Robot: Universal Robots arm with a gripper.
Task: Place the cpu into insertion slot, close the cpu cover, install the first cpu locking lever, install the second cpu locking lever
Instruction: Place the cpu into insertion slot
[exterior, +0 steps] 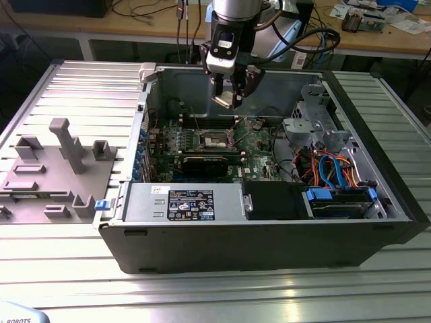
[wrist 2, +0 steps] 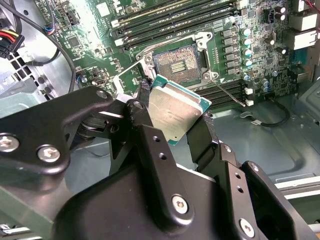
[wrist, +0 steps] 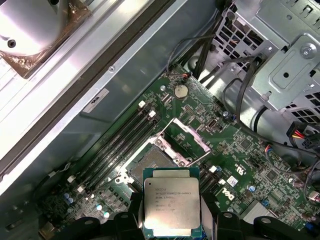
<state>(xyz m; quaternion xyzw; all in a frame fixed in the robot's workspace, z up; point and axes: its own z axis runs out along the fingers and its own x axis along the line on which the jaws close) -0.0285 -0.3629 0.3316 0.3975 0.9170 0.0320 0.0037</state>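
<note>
While the cpu (wrist 2: 177, 112) sits pinched by its edges between the black fingers (wrist 2: 150, 140) of the gripper (exterior: 232, 94), it hangs above the insertion slot (wrist 2: 179, 64), clear of it. Slot is bare, with the dark centre showing (nothing seated in it). The cpu cover (wrist: 186, 136) is flipped up just beside the slot. Slot sits in the green motherboard (wrist: 240, 165) on the floor of the open computer case (exterior: 236, 249). Same case holds a grey power-supply box (exterior: 188, 202) along its near wall, plus blue and orange cables (exterior: 333, 168) by the drive bay at the exterior view's right. Case rests on a ribbed metal table (exterior: 202, 296). A grey fixture block (exterior: 54, 168) sits beside it at the exterior view's left.
</note>
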